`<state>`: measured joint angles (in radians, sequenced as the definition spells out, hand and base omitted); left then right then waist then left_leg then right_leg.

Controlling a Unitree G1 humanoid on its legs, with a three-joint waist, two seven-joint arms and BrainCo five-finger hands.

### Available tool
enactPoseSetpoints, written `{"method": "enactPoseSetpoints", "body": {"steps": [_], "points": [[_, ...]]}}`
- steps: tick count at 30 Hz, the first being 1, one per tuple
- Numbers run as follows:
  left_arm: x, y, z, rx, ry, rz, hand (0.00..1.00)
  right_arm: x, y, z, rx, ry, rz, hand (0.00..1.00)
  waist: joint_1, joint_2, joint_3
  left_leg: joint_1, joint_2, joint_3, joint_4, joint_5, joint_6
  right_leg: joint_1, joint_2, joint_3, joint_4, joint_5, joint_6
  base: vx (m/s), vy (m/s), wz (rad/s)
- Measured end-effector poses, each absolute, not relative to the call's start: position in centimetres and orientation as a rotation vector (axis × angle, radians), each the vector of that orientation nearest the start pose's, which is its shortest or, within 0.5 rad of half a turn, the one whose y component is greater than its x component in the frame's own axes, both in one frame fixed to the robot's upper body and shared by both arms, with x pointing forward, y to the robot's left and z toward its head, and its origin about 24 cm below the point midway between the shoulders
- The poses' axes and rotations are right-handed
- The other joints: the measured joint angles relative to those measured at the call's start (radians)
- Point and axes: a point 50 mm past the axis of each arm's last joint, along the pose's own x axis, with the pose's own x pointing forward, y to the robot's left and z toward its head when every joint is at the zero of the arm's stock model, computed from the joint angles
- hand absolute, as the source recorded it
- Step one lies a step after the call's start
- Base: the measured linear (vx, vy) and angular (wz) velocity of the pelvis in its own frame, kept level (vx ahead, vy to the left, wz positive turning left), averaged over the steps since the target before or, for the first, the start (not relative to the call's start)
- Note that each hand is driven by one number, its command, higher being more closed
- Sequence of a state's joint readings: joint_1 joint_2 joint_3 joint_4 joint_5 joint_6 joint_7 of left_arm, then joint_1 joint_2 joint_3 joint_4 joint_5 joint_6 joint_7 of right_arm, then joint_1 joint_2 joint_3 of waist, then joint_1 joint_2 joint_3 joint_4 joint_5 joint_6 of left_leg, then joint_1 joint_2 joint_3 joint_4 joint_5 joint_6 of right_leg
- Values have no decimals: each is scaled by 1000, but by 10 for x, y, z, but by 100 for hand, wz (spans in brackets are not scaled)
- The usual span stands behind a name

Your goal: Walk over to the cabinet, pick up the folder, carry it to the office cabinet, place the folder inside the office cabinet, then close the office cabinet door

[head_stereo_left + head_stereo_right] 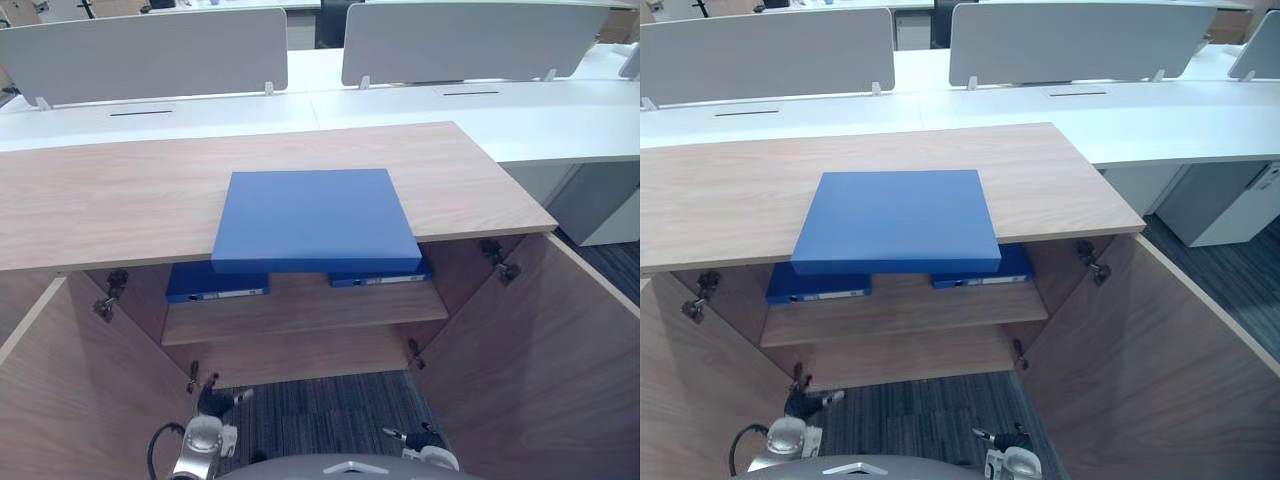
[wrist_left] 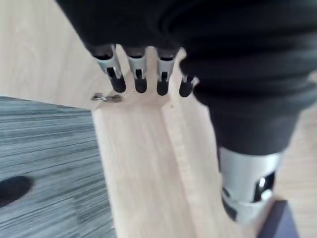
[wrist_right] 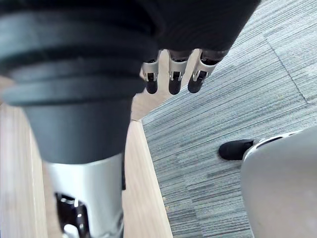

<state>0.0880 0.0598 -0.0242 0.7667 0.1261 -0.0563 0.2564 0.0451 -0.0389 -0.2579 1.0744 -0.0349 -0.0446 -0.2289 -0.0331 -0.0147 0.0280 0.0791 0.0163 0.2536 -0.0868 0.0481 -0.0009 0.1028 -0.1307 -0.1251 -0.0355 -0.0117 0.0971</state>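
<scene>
Folder position first: you have the flat blue rectangular folder (image 1: 315, 218) lying on the light wooden top (image 1: 120, 195) of the low wooden cabinet (image 1: 300, 350), its cover facing up. Its near edge sticks out a little over the top's front edge, above the open compartment. Neither hand touches it.

Both wooden cabinet doors stand swung open towards you, the left door (image 1: 70, 390) and the right door (image 1: 540, 360) flanking the opening. Inside, on the wooden shelf (image 1: 300, 305), two more blue binders lie flat with their spines facing you: one (image 1: 215, 283) towards the left and one (image 1: 385, 277) towards the right, partly under the overhanging folder.

Your left hand (image 1: 212, 402) hangs low between the open doors, over the grey striped carpet (image 1: 320, 405) and well below the folder. In its wrist view the fingers (image 2: 138, 74) are straight, side by side, and hold nothing. Your right hand (image 1: 420, 438) hangs low near the right door. Its fingers (image 3: 173, 79) are likewise extended and empty, with carpet and the door edge past them.

Behind the cabinet, white desks (image 1: 560, 115) carry pale grey divider screens (image 1: 150, 50).
</scene>
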Motion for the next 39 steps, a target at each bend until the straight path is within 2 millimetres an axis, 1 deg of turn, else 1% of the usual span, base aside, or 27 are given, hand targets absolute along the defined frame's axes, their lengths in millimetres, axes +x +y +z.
{"method": "enactPoseSetpoints", "body": {"steps": [2,4,5,6,7,9,11,14,17,19,21,25,28,31,34,39], "points": [[166,180,-112,257,686,213,0,100,-207,-158,-56,1072,-454,0,0,0,0,0,0,-1,0,-2,-1,0,0,0,1,-2,-1,21,-1,0],[184,179,-90,237,558,223,0,100,-207,-158,-59,1071,-452,0,0,1,0,1,-1,-3,0,-3,-1,2,0,-1,6,-5,-3,57,-4,1],[186,179,-87,236,544,223,0,100,-207,-158,-60,1070,-451,0,0,1,0,1,-1,-3,0,-3,-1,2,0,-1,6,-6,-4,52,-6,-1],[195,178,-74,229,473,226,0,101,-207,-158,-64,1069,-446,0,0,1,0,6,-1,-3,0,-2,1,6,1,-1,6,-8,-6,51,-8,-1],[200,178,-66,225,427,229,0,101,-207,-158,-66,1069,-445,0,-1,1,-1,12,-1,-3,0,-3,0,12,1,-1,6,-9,-7,54,-9,0],[206,180,-55,226,367,231,0,102,-207,-157,-80,1067,-431,0,-1,1,-1,21,0,-5,1,-5,-3,22,2,-2,5,-12,-10,57,-14,0],[208,182,-50,231,339,235,0,102,-207,-157,-84,1066,-425,0,-1,1,0,32,0,-7,0,-8,-7,34,2,-4,4,-15,-9,25,-9,0],[209,184,-47,234,324,248,0,103,-206,-156,-100,1058,-408,0,-1,1,0,43,1,-8,0,-10,-10,44,3,-5,5,-20,-9,0,0,0],[212,187,-37,231,279,276,0,103,-206,-156,-106,1053,-403,0,-1,1,0,44,3,-10,0,-10,-10,45,3,-12,9,-23,-12,0,0,0],[214,195,-26,230,230,321,0,103,-206,-156,-109,1053,-400,0,-1,-1,0,48,3,-12,0,-10,-10,49,3,-15,12,-24,-12,-5,-6,2],[215,202,-20,236,205,353,0,103,-205,-156,-134,1052,-383,0,1,-4,0,56,3,-14,0,-10,-10,59,3,-17,12,-25,-12,-5,-7,2],[214,214,-13,219,174,421,0,103,-203,-156,-158,1054,-354,0,5,-15,-4,69,3,-24,0,-10,-10,74,3,-24,13,-34,-12,-22,-14,7],[212,214,-13,209,176,426,0,103,-203,-156,-160,1055,-352,0,7,-17,-4,70,3,-25,0,-10,-9,75,2,-24,13,-34,-11,0,0,0],[209,214,-6,198,137,430,0,102,-203,-156,-163,1057,-348,0,7,-23,-5,76,3,-25,0,-10,-9,80,2,-24,15,-35,-10,0,0,0],[209,213,-3,172,122,427,0,103,-202,-156,-193,1055,-327,0,7,-27,-7,85,2,-29,0,-10,-9,93,2,-26,16,-35,-10,6,-8,5],[212,201,-2,138,108,373,0,102,-202,-156,-195,1057,-320,0,7,-28,-6,96,3,-30,0,-10,-9,104,2,-26,18,-37,-10,0,0,0]]}}
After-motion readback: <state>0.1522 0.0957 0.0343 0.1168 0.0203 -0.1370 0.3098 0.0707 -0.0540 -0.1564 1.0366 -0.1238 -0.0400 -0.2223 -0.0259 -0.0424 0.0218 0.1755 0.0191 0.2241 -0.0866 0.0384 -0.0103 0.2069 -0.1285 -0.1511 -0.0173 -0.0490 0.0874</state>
